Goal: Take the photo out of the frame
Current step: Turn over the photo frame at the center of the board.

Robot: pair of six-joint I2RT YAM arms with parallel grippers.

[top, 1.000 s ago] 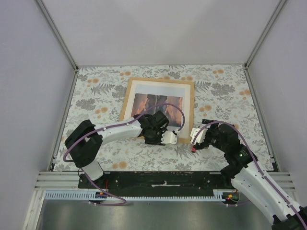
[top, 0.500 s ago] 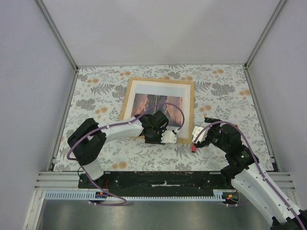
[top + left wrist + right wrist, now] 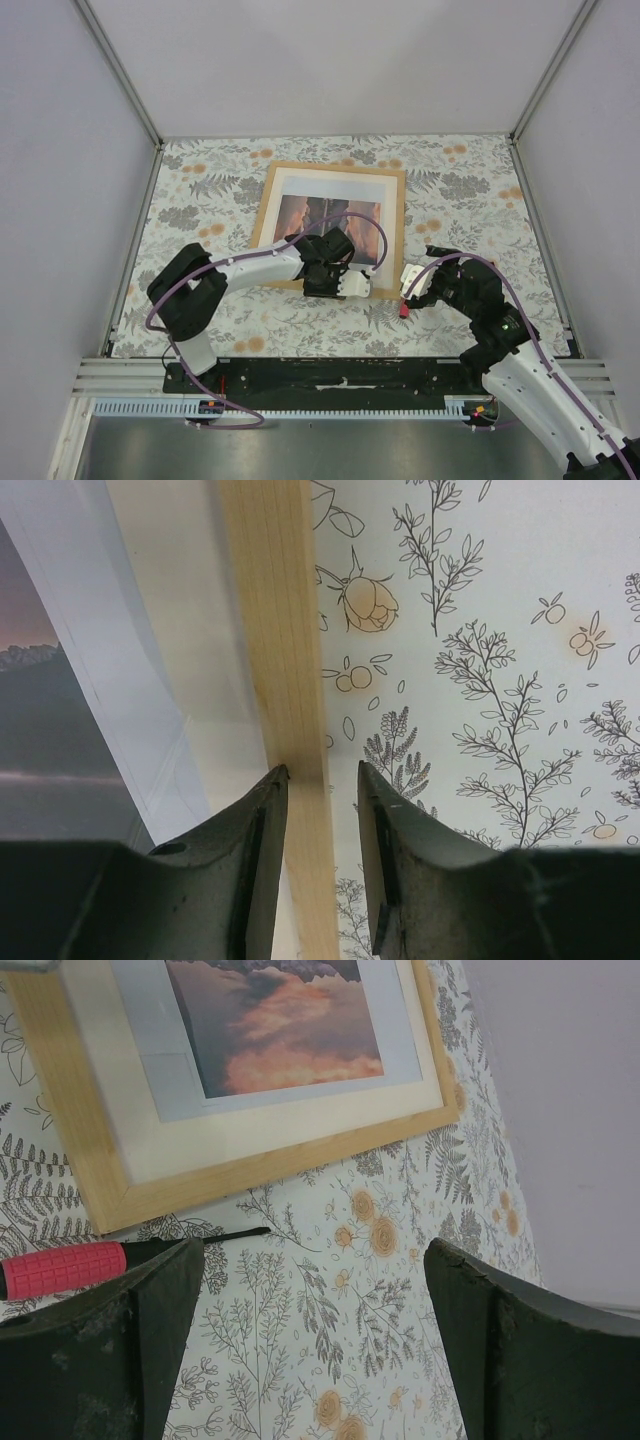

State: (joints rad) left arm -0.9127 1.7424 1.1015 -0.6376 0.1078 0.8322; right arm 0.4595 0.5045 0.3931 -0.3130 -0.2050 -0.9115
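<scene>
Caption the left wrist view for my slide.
Left gripper, jaws apart, straddles the frame beside the photo on a floral tablecloth.

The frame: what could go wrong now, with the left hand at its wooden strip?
1. The left hand straddles only a thin strip of the frame. One finger touches it and the other stands apart, so a grip may slip or push the frame aside.
2. The red-handled tool lies close beside a corner of the frame, so a shifted frame may hit it.

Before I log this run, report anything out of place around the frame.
A red-handled pointed tool lies loose on the floral tablecloth, beside the near corner of the light-tan wooden picture frame. The frame lies slightly askew on the cloth.
</scene>
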